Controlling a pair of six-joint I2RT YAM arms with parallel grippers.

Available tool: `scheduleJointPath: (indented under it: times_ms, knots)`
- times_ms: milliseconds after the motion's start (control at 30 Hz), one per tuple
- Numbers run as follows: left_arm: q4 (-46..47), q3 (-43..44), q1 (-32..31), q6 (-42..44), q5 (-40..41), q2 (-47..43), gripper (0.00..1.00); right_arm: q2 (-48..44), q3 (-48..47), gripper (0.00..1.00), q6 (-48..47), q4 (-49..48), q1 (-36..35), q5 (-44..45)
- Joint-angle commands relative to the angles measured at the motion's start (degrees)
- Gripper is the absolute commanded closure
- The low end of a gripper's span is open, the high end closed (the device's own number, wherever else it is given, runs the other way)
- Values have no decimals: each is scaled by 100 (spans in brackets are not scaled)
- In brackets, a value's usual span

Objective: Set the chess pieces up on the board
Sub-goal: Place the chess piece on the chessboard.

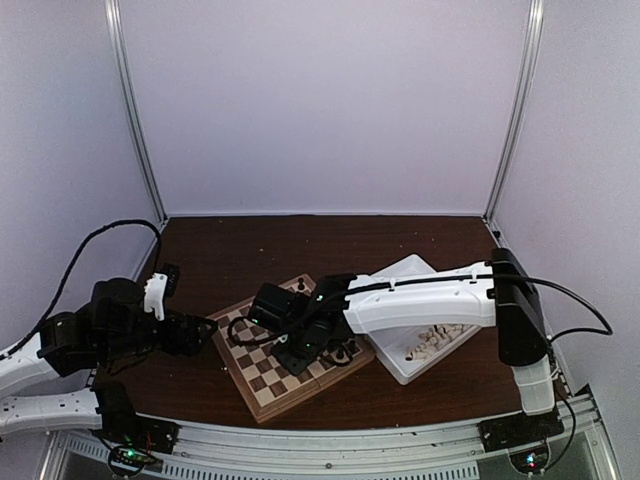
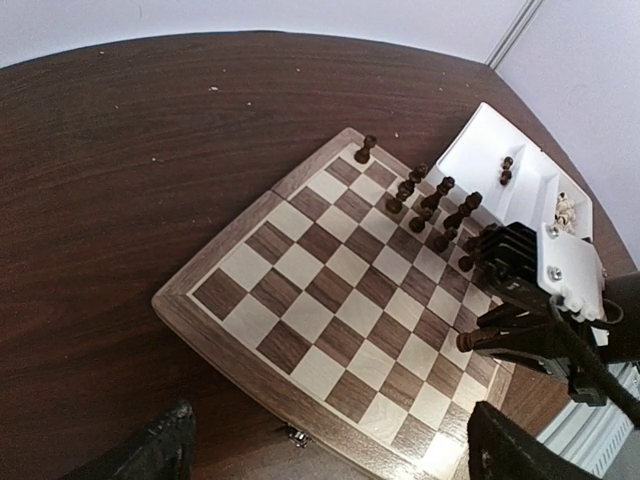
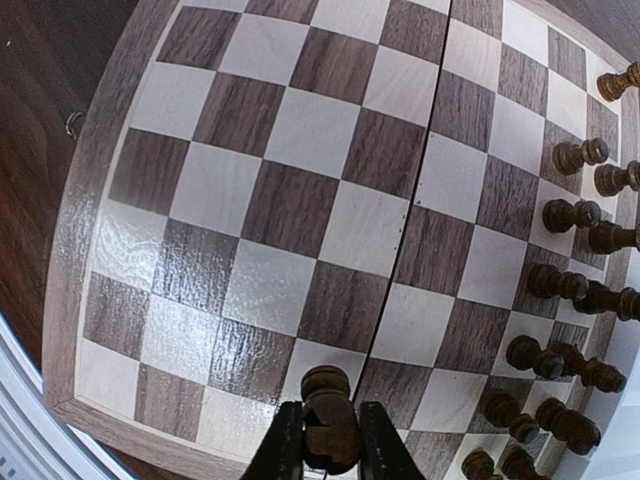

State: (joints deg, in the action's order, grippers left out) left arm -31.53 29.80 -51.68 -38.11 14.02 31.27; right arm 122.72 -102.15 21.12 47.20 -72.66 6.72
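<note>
The tray [image 1: 412, 268] lies just right of the board [image 1: 262, 378], chess pieces [image 2: 432, 208] lining the board's tray-side edge.

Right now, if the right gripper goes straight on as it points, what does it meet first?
Probably the square wooden chessboard near its fold seam; the dark turned wooden chess piece in the right gripper would touch down first. Height unclear.

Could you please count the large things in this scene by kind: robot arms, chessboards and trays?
Robot arms, left and right: 2
Chessboard: 1
White tray: 1
Total: 4
</note>
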Motion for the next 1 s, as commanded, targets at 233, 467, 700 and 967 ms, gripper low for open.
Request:
scheduleJointPath:
  times_ms: [233,467,700,967]
  knots:
    - [-80,360,26,-121,-166,227,5,153,-130,75,-125,66,-75,243]
    - [-220,596,27,-130,-335,395,5,-128,-2,53,-25,-97,-60,196]
    - [-328,667,26,-203,-435,625,5,-1268,1050,47,85,-1274,54,-53]
    - [-28,895,18,-144,-1222,1804,23,-2925,2452,47,-56,-2101,642,374]
